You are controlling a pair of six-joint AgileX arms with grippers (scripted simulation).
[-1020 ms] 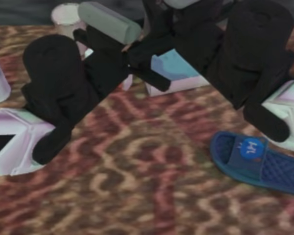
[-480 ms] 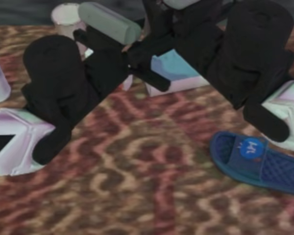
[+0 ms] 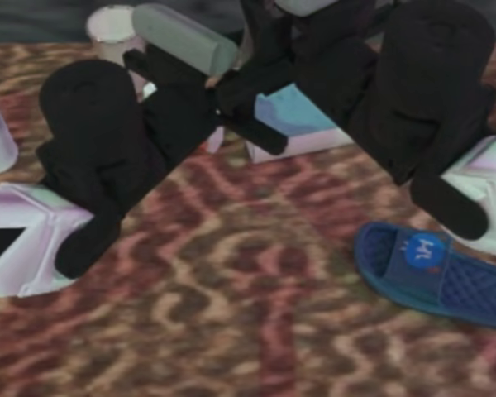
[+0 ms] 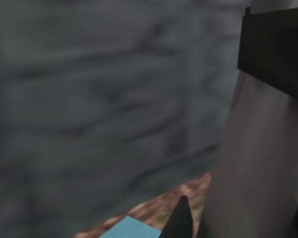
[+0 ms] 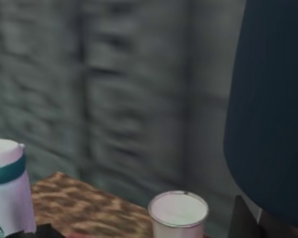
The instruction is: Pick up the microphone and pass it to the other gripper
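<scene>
The microphone shows only in the wrist views. Its grey handle [image 4: 258, 148] fills the right side of the left wrist view, crossed higher up by a black band [image 4: 273, 44]. Its navy head [image 5: 273, 99] looms in the right wrist view. My left gripper [image 3: 205, 87] is raised over the table's back middle, shut on the handle, with one dark fingertip [image 4: 181, 220] beside it. My right gripper [image 3: 231, 95] meets it tip to tip from the right. In the top view both black wrists cover the microphone.
A white paper cup [image 3: 112, 25] stands at the back left, seen also as the cup [image 5: 179, 213]. A green-banded coffee cup [image 5: 5, 193] is at the left edge. A pale blue box [image 3: 293, 116] lies under the grippers, and a blue slipper [image 3: 434, 269] at the right.
</scene>
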